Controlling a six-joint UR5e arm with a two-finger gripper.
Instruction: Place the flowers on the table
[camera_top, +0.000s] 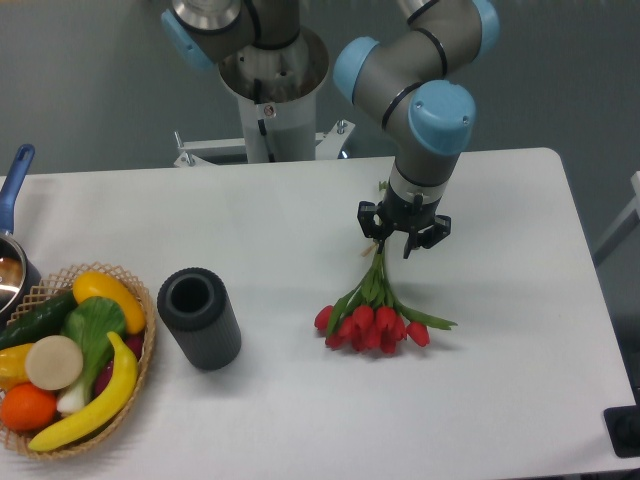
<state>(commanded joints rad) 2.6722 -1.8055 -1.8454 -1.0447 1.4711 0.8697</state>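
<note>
The flowers (372, 327), red tulips with green leaves, lie on the white table (500, 330) right of centre. Their heads point toward the front edge and the stems (378, 282) run back toward the arm. The gripper (396, 248) hangs just over the stem ends, pointing down. Its fingers (409, 249) stand apart with a visible gap, and the stem tips reach up by the finger on the left of the picture. I cannot tell whether the stem tips touch it.
A dark grey cylinder (199, 317) stands upright left of the flowers. A wicker basket (140, 375) of fruit and vegetables sits at the front left corner. A pot with a blue handle (14, 182) is at the left edge.
</note>
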